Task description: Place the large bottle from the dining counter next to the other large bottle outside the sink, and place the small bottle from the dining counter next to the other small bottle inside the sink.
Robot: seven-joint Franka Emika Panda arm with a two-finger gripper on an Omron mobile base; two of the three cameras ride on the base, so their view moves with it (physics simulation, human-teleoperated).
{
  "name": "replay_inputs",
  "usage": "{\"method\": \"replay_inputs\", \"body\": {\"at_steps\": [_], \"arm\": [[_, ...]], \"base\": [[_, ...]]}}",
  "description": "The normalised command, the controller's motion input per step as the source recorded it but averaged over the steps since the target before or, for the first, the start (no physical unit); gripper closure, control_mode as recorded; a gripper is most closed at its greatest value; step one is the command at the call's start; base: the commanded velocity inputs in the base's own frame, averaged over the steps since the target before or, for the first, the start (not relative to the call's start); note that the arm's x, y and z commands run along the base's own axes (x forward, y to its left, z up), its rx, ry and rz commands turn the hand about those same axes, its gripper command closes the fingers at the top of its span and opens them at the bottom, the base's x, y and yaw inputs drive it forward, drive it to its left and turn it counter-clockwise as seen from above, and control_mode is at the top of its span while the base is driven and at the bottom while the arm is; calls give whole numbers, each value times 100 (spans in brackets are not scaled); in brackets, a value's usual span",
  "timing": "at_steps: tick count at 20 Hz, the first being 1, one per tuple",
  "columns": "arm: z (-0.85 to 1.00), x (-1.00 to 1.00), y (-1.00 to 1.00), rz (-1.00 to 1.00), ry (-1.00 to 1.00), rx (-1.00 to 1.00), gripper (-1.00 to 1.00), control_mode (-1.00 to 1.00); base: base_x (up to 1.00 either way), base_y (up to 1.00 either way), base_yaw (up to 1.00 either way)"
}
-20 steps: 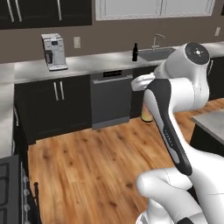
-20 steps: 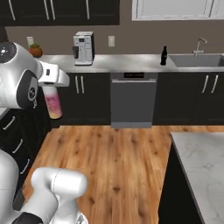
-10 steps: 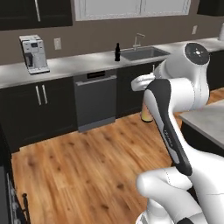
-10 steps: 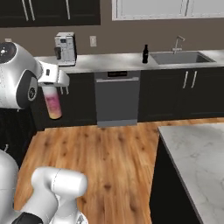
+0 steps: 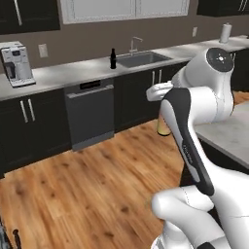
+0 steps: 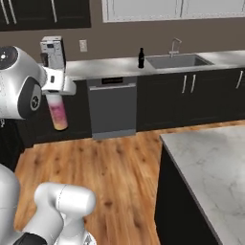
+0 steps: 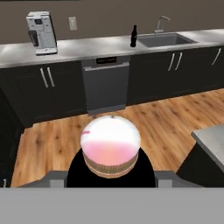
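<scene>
My gripper (image 6: pixel 55 92) is shut on the top of the large bottle (image 6: pixel 59 113), which hangs upright in the air over the wood floor. The hand view looks onto its pink and white end (image 7: pixel 110 146), and its yellow base (image 5: pixel 162 128) peeks out behind my arm. The other large bottle (image 5: pixel 113 59) (image 6: pixel 141 58) (image 7: pixel 133 36), all black, stands on the wall worktop just left of the sink (image 5: pixel 141 59) (image 6: pixel 177 61) (image 7: pixel 164 40). The marble dining counter (image 6: pixel 210 167) (image 5: pixel 228 136) lies to my right. The small bottles are out of view.
A coffee machine (image 5: pixel 14 63) (image 6: pixel 52 52) stands at the worktop's left end, and a dishwasher (image 5: pixel 90 114) (image 6: pixel 112 107) sits below the worktop. A paper towel roll (image 5: pixel 225 33) stands far right. Open wood floor (image 6: pixel 110 167) runs between the island and the cabinets.
The whole picture has shifted: the base has moved, so the sink and black bottle now sit nearer the middle. The bottle stays in my grip.
</scene>
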Motion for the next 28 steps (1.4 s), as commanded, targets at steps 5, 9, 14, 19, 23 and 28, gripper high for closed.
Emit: {"method": "replay_inputs", "body": {"at_steps": [5, 9, 14, 19, 23, 28], "arm": [[0, 0, 0, 0, 0, 0, 100, 100], [0, 0, 0, 0, 0, 0, 100, 100], [0, 0, 0, 0, 0, 0, 100, 100], [0, 0, 0, 0, 0, 0, 100, 100], [0, 0, 0, 0, 0, 0, 100, 100], [0, 0, 0, 0, 0, 0, 100, 100]], "base": [[100, 3, 0], [100, 7, 0], [100, 4, 0], [100, 2, 0], [100, 2, 0], [100, 0, 0]]}}
